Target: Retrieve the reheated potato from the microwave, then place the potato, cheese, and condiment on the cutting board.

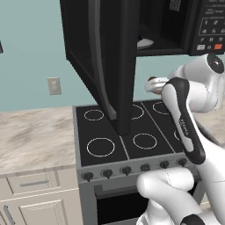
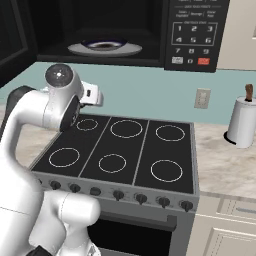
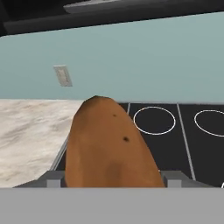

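The end effector point(image 3: 111, 181) is clamped on the potato point(image 3: 109, 144), holding it out of the microwave point(image 2: 197, 30) and above the stovetop point(image 2: 125, 150). The main risk is the rounded potato slipping from so small a grip and dropping onto the burners. The open microwave door point(image 1: 110, 66) hangs close beside the arm and could be struck on a swing. A paper towel roll point(image 2: 242, 122) stands on the surface to the right.

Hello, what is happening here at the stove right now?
The robot's pincer is holding the potato, closed around it, out of the microwave and above the stovetop. The microwave door hangs open, and the round plate inside has a dish on it. The potato is not yet set down anywhere.
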